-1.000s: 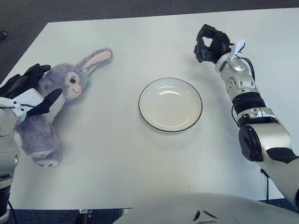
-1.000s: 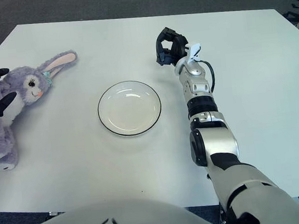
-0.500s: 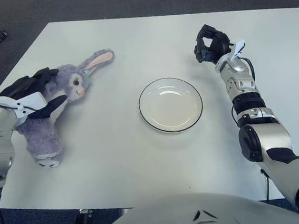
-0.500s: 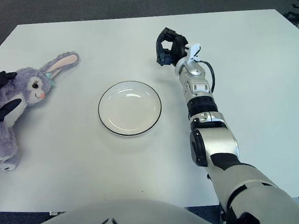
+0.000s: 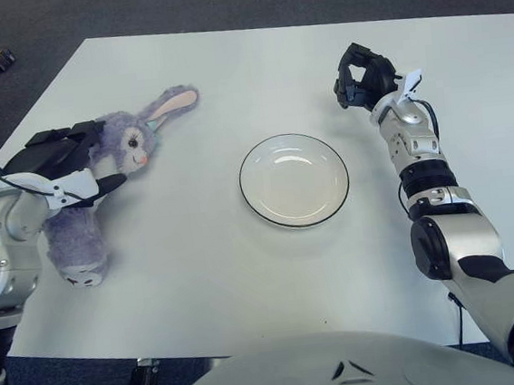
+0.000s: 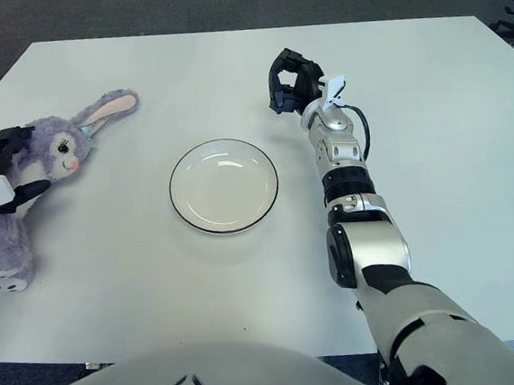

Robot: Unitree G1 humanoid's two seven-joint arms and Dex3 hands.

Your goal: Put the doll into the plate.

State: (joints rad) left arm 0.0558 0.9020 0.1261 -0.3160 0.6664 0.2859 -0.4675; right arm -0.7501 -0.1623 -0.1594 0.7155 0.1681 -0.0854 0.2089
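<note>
The doll (image 5: 101,185), a purple plush rabbit, lies on the left side of the white worktop (image 5: 199,253), well apart from the empty plate (image 5: 294,180) at the centre. The left robot hand (image 5: 63,161) is over the doll's body with its fingers (image 5: 101,182) over the torso just below the head, though whether it has any hold on the doll, and how firm, cannot be told. The right robot hand (image 5: 360,75) shows beyond the plate on the right, fingers curled and holding nothing. To do this step well, the grasp should likely close around the thick middle of the body, not an ear, then lift clear of the worktop before carrying across, so the limp legs do not drag or catch the plate's rim.
</note>
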